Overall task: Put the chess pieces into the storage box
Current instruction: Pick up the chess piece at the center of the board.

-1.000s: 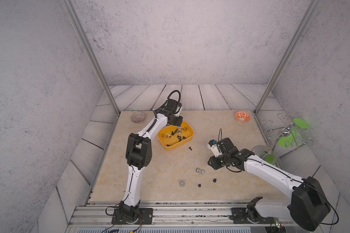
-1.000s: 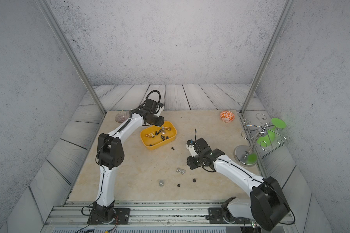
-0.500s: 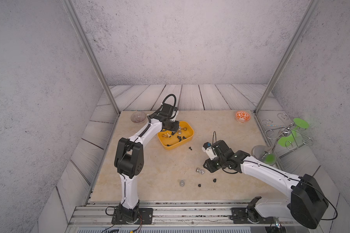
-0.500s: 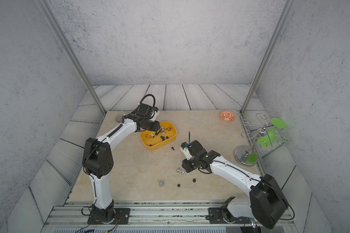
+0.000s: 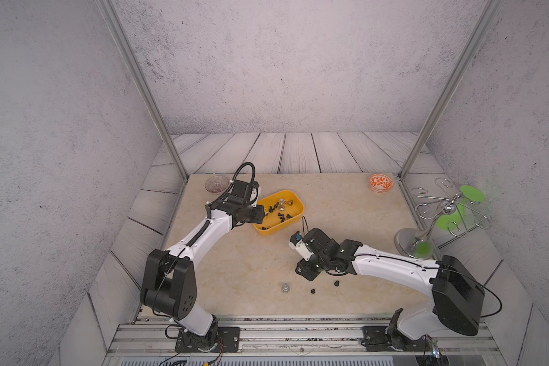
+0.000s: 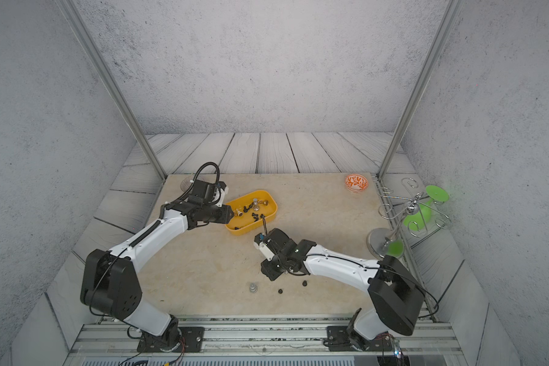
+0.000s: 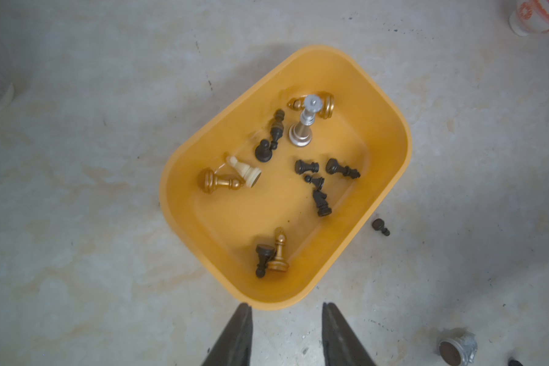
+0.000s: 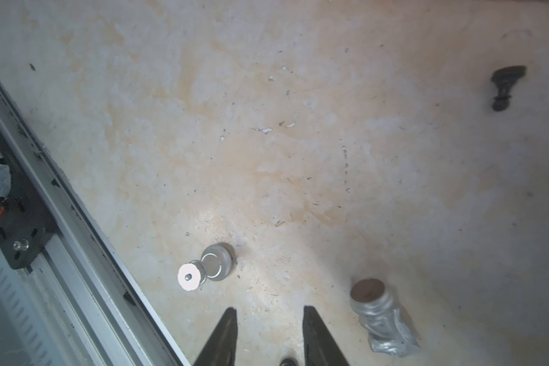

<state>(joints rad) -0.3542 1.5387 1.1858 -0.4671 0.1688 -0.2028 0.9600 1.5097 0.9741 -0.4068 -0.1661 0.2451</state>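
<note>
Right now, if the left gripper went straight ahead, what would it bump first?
Probably the near wall of the storage box, just ahead of the left gripper; depth is unclear, maybe the table first.

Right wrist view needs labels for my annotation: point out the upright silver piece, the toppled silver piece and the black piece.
upright silver piece [image 8: 217, 262]: right wrist view, on its round base.
toppled silver piece [image 8: 383, 318]: right wrist view, on its ribbed body.
black piece [image 8: 504, 85]: right wrist view, on its middle.

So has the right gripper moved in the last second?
Yes. In a top view the right gripper has come leftward and nearer the front rail, closing on the standing silver piece.
</note>
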